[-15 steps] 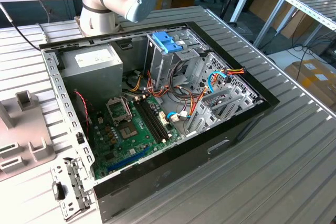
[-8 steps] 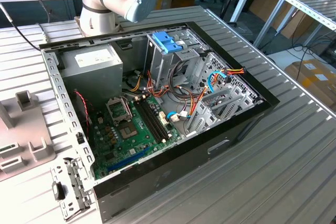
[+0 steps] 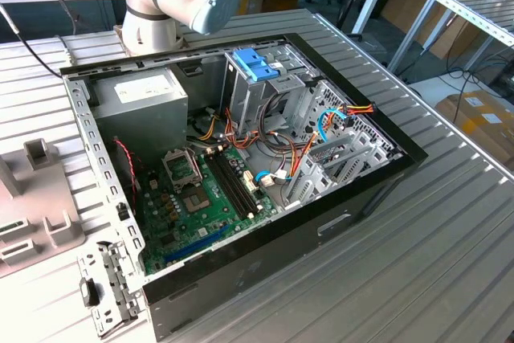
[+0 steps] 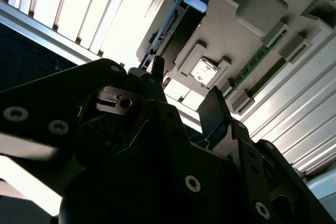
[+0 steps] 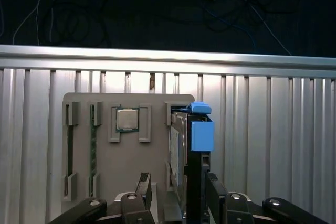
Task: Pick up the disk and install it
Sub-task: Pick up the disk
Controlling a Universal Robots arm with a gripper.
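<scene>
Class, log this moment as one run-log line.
gripper: open; nearest: dark metal hard disk with blue rails, on edge in grey holder; held: nothing

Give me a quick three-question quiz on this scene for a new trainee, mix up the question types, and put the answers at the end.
1. True or false: the disk stands on edge in the grey holder tray, not inside the computer case.
2. Multiple choice: in the first wrist view, the claw is (A) shut on a cable, (B) open with a finger on each side of the disk, (C) down among the motherboard slots.
3. Fill in: the tray also holds a square ___ in a recess beside the disk.

Key: 1 true; 2 B; 3 chip.
</scene>
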